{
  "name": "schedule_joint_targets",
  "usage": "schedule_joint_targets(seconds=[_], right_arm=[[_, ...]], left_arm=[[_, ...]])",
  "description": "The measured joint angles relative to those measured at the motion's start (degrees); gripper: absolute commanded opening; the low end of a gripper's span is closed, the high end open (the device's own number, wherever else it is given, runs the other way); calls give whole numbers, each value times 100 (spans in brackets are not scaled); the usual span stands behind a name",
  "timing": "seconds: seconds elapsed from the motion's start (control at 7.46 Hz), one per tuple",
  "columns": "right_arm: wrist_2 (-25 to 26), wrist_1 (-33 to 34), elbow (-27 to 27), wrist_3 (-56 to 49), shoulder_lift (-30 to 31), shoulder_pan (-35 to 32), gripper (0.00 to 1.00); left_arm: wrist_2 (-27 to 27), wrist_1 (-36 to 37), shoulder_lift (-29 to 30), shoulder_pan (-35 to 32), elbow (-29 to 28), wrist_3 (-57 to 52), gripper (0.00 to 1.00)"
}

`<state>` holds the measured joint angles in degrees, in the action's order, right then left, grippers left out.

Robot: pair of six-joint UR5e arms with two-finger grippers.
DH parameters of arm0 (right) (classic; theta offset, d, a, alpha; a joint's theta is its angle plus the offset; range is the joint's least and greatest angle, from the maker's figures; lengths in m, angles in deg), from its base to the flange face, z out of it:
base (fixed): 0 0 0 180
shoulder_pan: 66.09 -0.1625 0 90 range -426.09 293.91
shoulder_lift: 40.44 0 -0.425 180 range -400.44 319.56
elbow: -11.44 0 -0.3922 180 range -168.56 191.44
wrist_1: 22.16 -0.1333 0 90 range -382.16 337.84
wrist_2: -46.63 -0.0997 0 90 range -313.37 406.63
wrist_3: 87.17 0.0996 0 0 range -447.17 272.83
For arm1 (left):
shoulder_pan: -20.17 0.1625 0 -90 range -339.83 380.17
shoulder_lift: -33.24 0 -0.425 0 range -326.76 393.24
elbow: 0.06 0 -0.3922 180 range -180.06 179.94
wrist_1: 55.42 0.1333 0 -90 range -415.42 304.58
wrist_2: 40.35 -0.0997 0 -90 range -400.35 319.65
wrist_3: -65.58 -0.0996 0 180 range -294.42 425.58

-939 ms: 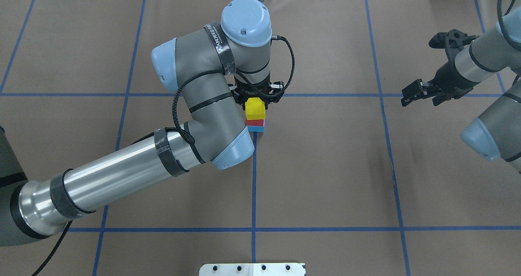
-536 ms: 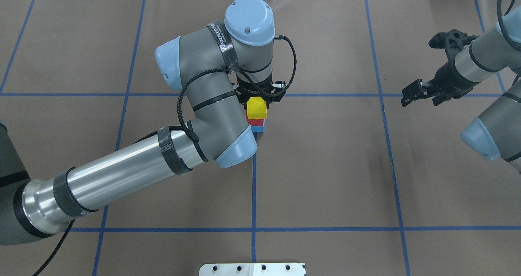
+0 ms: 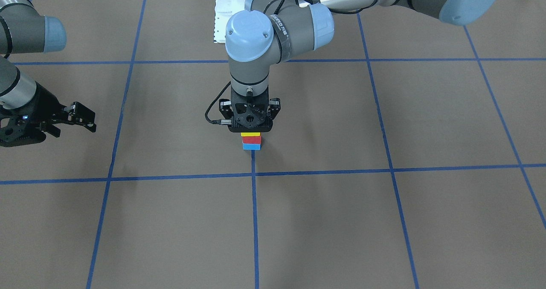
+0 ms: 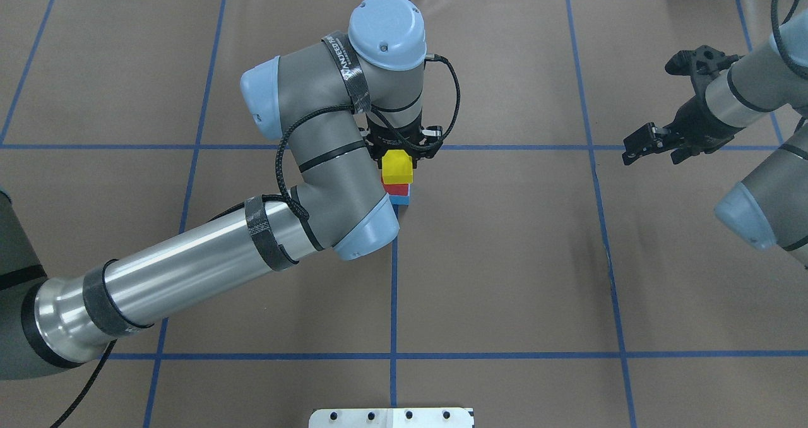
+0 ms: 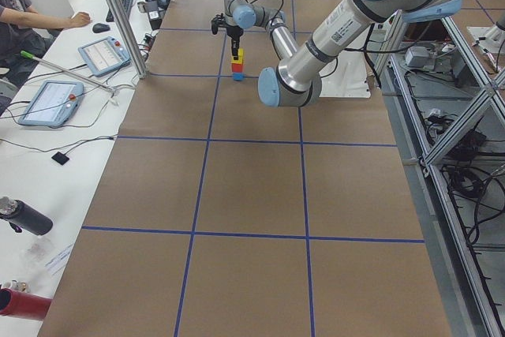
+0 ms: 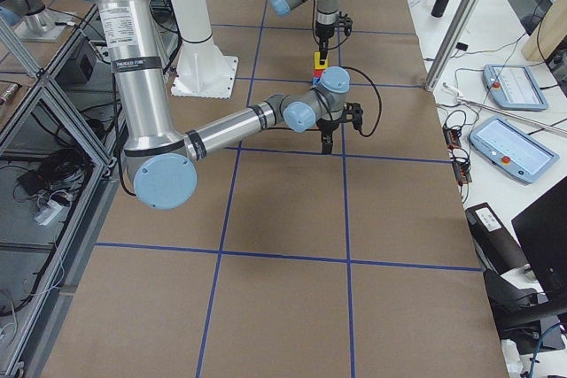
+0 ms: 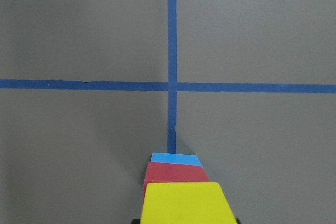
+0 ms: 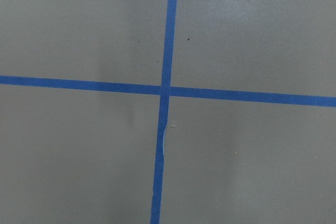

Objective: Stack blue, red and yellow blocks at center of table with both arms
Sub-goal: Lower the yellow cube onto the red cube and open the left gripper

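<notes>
stack (image 3: 251, 140) upright; left fingers (image 5: 235, 43) grip yellow block (image 4: 396, 166) atop red (image 3: 251, 139), blue (image 3: 251, 146); right fingers (image 4: 636, 142) spread.

The yellow block (image 7: 184, 203), the red block (image 7: 176, 172) and the light blue block (image 7: 176, 158) are plain matte, with no markings. The desk (image 4: 505, 257) is flat brown, ruled into large squares by thin blue tape lines (image 4: 393, 289). The left arm (image 4: 189, 270) and the right arm (image 4: 748, 96) both have silver tubes, grey joints, pale-blue caps and black fingers (image 3: 83, 112).
</notes>
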<state>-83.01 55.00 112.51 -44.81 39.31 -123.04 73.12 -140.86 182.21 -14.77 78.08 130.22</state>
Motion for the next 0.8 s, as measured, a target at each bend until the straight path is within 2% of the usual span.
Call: schedule_joint_targets(seconds=[0.8], right_arm=[[0,-3,4,0,6,0,100]], left_arm=[[3,61,1,1,8,-32,0]])
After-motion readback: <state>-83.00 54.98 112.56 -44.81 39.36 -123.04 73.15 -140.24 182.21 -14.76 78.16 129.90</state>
